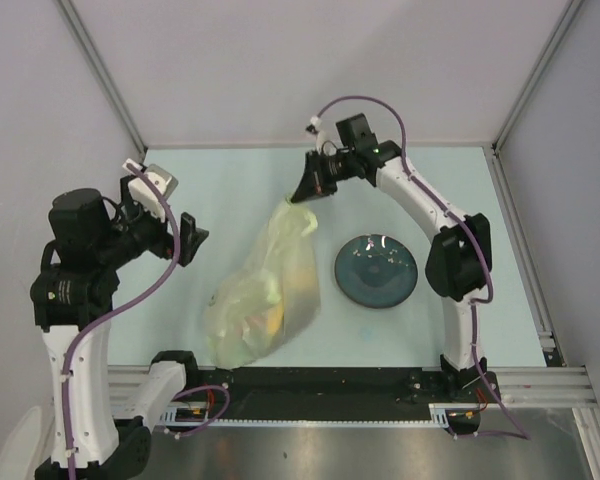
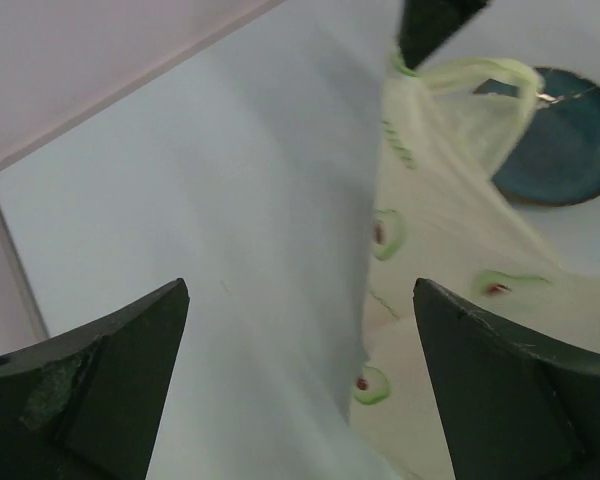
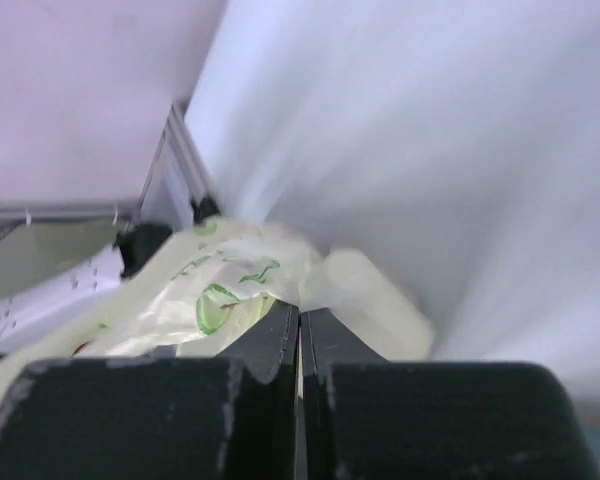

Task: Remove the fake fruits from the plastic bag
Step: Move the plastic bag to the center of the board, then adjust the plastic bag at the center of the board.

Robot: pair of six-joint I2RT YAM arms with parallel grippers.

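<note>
- Overhead, the plastic bag (image 1: 263, 290) lies on the pale table (image 1: 180, 170) between the two arms. Its bulging lower part is near the front edge, and its narrow top is drawn up toward the back.
- The right gripper (image 1: 306, 192) reaches down to that narrow top and is clenched on a fold of the thin film.
- From the right wrist, the two fingers (image 3: 270, 345) are pressed flat against each other. Crinkly pale yellow-green plastic is bunched at their tips.
- The left gripper (image 1: 190, 240) hangs to the left of the bag, apart from it. Its fingers are spread wide and grasp nothing.
- From the left wrist, those fingers (image 2: 110, 390) frame a stretch of bare table. The bag's printed side rises just beyond the right-hand finger.
- The fake fruits (image 1: 268, 318) sit inside the bag, in its lower part. They show only as a blurred yellow-orange patch through the film, so which fruit is which cannot be told.
- A dark blue-green round plate (image 1: 376, 270) rests on the table to the right of the bag, near it but not touching.
- In the left wrist view, the plate shows behind the looped handle at the bag's top.
</note>
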